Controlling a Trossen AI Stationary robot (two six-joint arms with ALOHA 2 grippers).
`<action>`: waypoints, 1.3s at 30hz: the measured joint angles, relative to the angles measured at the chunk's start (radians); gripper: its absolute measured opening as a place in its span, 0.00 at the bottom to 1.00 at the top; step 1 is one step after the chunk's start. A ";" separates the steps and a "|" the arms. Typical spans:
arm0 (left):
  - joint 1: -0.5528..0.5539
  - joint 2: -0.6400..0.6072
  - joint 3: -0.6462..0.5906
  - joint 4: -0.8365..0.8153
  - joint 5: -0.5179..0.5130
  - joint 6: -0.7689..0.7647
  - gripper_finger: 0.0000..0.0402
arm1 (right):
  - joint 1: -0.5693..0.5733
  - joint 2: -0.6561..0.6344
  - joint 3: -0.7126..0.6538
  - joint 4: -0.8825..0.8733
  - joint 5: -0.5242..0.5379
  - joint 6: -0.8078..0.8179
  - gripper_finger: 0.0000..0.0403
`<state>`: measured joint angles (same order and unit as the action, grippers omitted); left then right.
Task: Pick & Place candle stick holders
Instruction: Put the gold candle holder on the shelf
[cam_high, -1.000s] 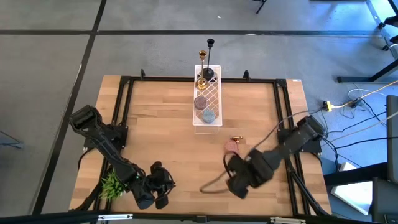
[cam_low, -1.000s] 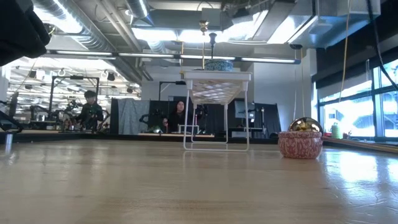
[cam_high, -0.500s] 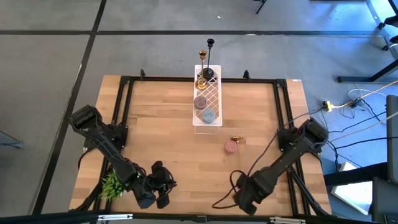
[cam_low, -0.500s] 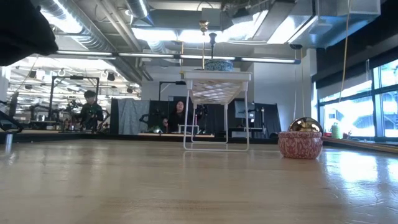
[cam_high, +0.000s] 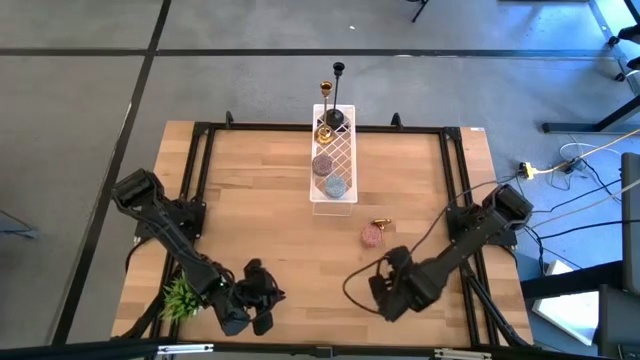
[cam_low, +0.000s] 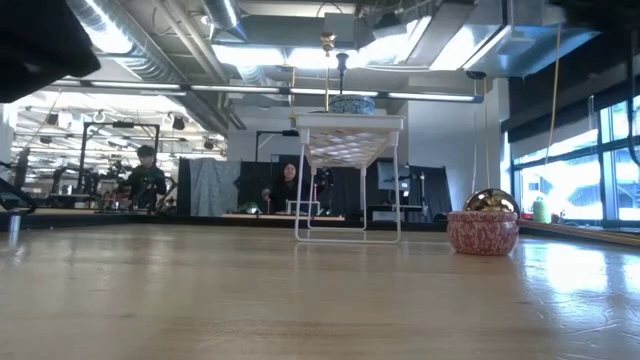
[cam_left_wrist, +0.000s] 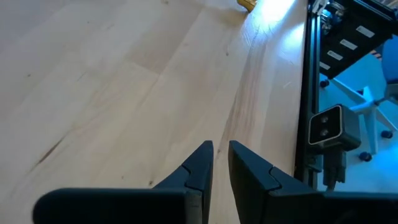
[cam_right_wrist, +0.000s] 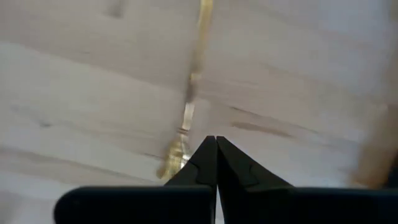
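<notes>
Beyond our wooden tabletop (cam_high: 260, 210) the low view looks into a workshop where two people sit at benches far back. From above we see a white wire rack (cam_high: 333, 160) standing at the far middle of the tabletop, with a black candle stick holder (cam_high: 338, 95) and a gold candle stick holder (cam_high: 326, 105) upright at its far end and two round patterned pieces lying on the rack nearer to us. Near the rack's front, towards the right, a small pink patterned pot (cam_high: 372, 235) sits with the round gold base of a candle stick holder lying on its side just beside it. Our right end effector (cam_high: 385, 293) is near the front right of the tabletop with its fingers pressed together; in its wrist view a thin gold stem (cam_right_wrist: 189, 106) blurs past just ahead of the fingertips, and we cannot tell whether it is gripped or merely lies on the wood. Our left end effector (cam_high: 255, 300) waits at the front left, its fingers nearly shut with a narrow gap and nothing between them, beside a green plant tuft (cam_high: 180, 297).
</notes>
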<state>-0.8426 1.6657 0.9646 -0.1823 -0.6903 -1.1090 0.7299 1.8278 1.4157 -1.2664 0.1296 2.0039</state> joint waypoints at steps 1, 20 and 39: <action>0.001 0.000 0.000 0.000 0.000 0.005 0.11 | -0.015 0.000 -0.006 0.034 0.001 -0.035 0.01; -0.001 0.000 0.000 0.000 0.037 -0.004 0.11 | -0.180 0.001 -0.133 0.169 -0.071 -0.230 0.58; -0.007 0.000 0.000 0.000 0.056 -0.002 0.11 | -0.178 0.000 -0.282 0.439 -0.122 -0.205 0.43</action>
<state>-0.8501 1.6657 0.9646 -0.1825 -0.6338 -1.1111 0.5522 1.8282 1.1332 -0.8275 0.0081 1.7985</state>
